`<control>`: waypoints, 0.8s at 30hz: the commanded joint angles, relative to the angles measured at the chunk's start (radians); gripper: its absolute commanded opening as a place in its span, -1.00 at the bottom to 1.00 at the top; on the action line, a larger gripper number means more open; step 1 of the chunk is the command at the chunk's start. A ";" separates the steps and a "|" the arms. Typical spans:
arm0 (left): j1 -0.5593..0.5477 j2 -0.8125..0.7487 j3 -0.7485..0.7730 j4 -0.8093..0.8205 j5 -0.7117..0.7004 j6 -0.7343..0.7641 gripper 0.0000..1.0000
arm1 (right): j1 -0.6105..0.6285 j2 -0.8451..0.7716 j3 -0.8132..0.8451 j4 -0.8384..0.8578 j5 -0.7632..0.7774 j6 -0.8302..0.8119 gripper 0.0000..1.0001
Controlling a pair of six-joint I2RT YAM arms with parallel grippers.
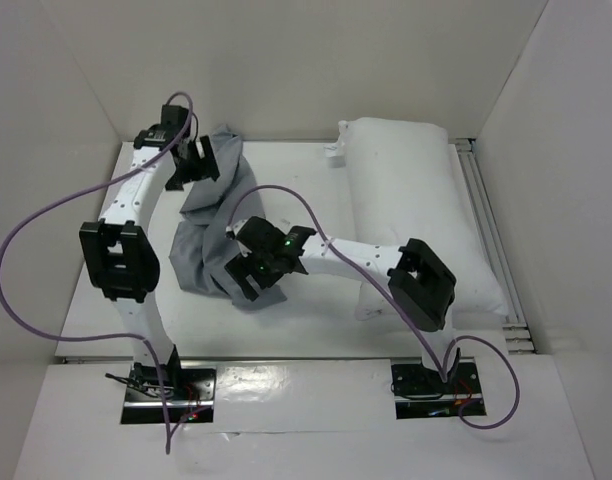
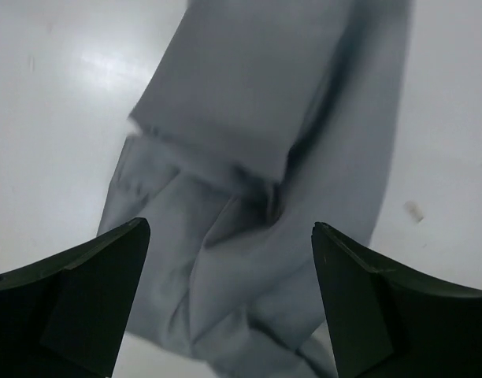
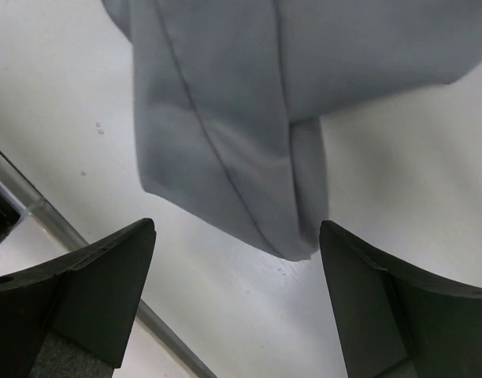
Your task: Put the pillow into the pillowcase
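The pillow point(image 1: 416, 200) lies lengthwise along the right side of the table point(image 1: 286, 330), its far end near the back wall and its near end partly hidden under the right arm point(image 1: 366, 262). It is entirely outside the pillowcase point(image 1: 201, 250), which sits crumpled on the left half of the table as a long, twisted grey heap, apart from the pillow.

The left arm point(image 1: 126, 215) reaches to the far end of that heap. Its wrist camera shows the left jaws spread wide with nothing between them, above the wrinkled pillowcase point(image 2: 249, 94) on the white table point(image 2: 52, 118).

The right jaws hang over the near end of the heap, also wide apart and gripping nothing. A folded corner of the pillowcase point(image 3: 225, 118) shows above them against the table point(image 3: 398, 173).
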 commanded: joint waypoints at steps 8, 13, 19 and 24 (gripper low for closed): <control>0.123 -0.439 -0.639 -0.015 -0.019 -0.267 0.80 | 0.044 0.146 0.109 0.029 -0.023 -0.018 0.74; 0.132 -0.500 -0.897 0.059 0.017 -0.333 0.80 | 0.044 0.181 0.159 0.020 -0.035 -0.029 -0.46; 0.143 -0.432 -0.988 0.162 0.056 -0.355 0.80 | -0.008 0.057 0.149 0.020 -0.113 -0.038 -1.00; 0.143 -0.341 -0.997 0.255 0.093 -0.355 0.57 | -0.087 -0.039 0.162 0.032 -0.233 -0.047 -1.00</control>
